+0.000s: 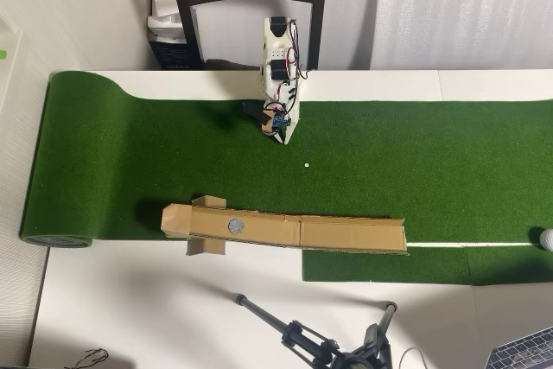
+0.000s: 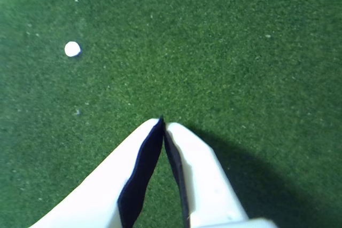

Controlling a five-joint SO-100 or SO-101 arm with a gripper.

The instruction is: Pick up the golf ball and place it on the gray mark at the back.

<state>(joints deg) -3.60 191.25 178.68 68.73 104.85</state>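
Clearly our white two-finger claw (image 2: 163, 124) is pressed together, empty, near the surface's back edge. We see the small white dimpled golf ball (image 1: 547, 238) well apart, at the right edge in the overhead view.

My white table (image 1: 130, 300) carries a long green artificial-turf mat (image 1: 432, 153), rolled at its left end in the overhead view. On the mat's near edge lies a long brown cardboard ramp (image 1: 346, 234). A tiny white dot (image 1: 306, 164) sits just beyond the ramp, and the small white golf ball (image 1: 547, 238) lies far right of it.

Golf ball (image 1: 547, 238) cut by the overhead view's right edge; its print too small to tell.
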